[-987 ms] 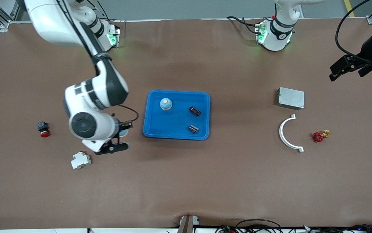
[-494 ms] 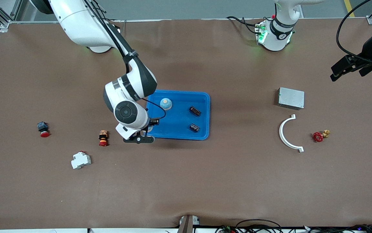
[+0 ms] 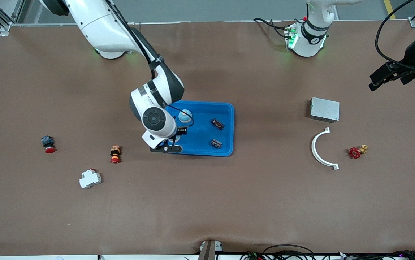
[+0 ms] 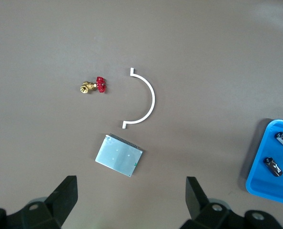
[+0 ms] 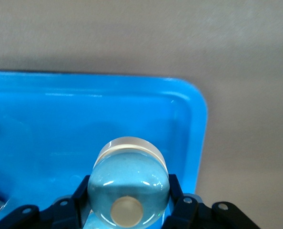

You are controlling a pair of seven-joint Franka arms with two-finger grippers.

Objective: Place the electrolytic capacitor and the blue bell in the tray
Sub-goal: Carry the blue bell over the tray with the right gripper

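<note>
The bright-blue tray (image 3: 225, 108) lies mid-table. In it are a blue bell (image 3: 185, 115) and two small black capacitors (image 3: 217, 124) (image 3: 215, 143). My right gripper (image 3: 173, 141) is shut on a second blue bell (image 5: 127, 188) and holds it just above the tray floor (image 5: 60, 124), inside the corner toward the right arm's end and nearer the camera. My left gripper (image 3: 388, 76) waits open and empty, up over the left arm's end of the table; in its wrist view (image 4: 131, 200) the jaws stand wide apart, and the tray's edge (image 4: 256, 176) shows.
A grey metal box (image 3: 324, 109), a white curved piece (image 3: 321, 150) and a red-handled valve (image 3: 356, 151) lie toward the left arm's end. A red push button (image 3: 48, 144), an orange-red button (image 3: 115, 154) and a white breaker (image 3: 90, 178) lie toward the right arm's end.
My right arm has carried the blue bell from beside the orange-red button to over the tray's corner. The left arm has barely moved.
</note>
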